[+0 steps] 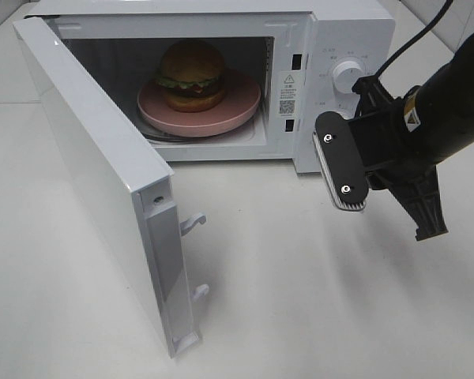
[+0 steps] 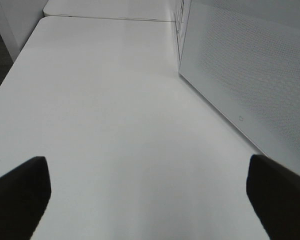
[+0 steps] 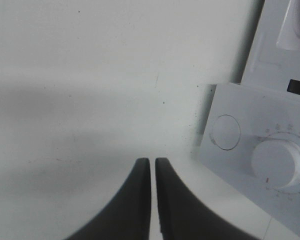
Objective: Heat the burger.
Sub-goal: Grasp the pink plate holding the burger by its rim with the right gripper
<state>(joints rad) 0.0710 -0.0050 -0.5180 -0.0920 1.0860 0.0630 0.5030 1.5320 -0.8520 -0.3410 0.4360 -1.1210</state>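
Observation:
The burger (image 1: 192, 75), with a golden-brown bun and green lettuce, sits on a round pink plate (image 1: 237, 106) inside the white microwave (image 1: 355, 39). The microwave door (image 1: 103, 174) stands wide open, swung out to the left. My right gripper (image 1: 341, 170) hovers in front of the control panel at the right, below the dial (image 1: 349, 75). In the right wrist view the right gripper (image 3: 151, 161) is shut with nothing between its fingers, and the dial (image 3: 280, 162) is beside it. The left gripper (image 2: 150, 200) is open over bare table, beside the door's outer face (image 2: 250, 75).
A black cable (image 1: 415, 35) runs up from my right gripper at the upper right. The open door's latch hooks (image 1: 193, 225) stick out over the table. White tabletop (image 1: 300, 300) spreads in front of the microwave.

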